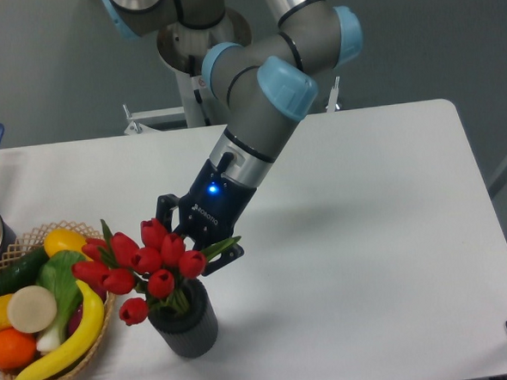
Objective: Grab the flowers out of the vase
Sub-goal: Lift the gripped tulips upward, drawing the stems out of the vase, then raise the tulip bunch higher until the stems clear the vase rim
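**Hand pressed into the tulips above the vase**

The vase (186, 325) stands upright on the counter (368, 235), and everything else is placed relative to it. The flowers (146, 261) sit in its mouth, red buds fanning up and to the left, wider than the pot, stems showing above the rim. The hand (196, 236) comes in from above and behind the vase on a slanted wrist, likely so its fingers reach the bunch high, among the buds rather than low near the rim. Its fingers are buried among leaves and blooms, so I cannot tell whether they have closed on anything. Left of the vase, nearly under the outermost buds, a basket (71, 373) holds fruit and vegetables.
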You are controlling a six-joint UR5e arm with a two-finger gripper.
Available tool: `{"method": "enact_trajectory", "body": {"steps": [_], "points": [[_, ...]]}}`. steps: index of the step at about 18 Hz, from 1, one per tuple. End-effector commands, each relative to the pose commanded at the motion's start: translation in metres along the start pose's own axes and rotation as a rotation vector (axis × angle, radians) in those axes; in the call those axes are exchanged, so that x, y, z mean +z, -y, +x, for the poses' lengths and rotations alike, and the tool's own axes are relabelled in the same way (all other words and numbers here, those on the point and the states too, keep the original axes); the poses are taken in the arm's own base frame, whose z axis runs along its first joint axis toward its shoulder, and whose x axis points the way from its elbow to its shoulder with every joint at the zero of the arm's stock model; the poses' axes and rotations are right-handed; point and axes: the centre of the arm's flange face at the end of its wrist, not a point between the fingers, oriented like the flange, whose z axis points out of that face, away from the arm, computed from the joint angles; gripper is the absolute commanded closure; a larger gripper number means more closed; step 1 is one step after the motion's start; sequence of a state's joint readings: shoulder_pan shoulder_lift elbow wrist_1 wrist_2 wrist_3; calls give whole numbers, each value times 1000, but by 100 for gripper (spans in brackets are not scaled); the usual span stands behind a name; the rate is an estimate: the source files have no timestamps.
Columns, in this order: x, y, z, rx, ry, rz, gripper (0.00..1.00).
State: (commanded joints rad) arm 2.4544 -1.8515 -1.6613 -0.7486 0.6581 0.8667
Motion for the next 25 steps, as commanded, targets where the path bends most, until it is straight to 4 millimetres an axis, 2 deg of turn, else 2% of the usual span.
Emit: {"method": "enact_trajectory", "body": {"steps": [5, 17, 21, 25], "points": [[-13, 13, -2, -56, 20, 19, 60], [-39, 25, 3, -112, -7, 99, 60], [-61, 32, 1, -129, -7, 148, 60], [-72, 35, 2, -128, -30, 192, 62]]}}
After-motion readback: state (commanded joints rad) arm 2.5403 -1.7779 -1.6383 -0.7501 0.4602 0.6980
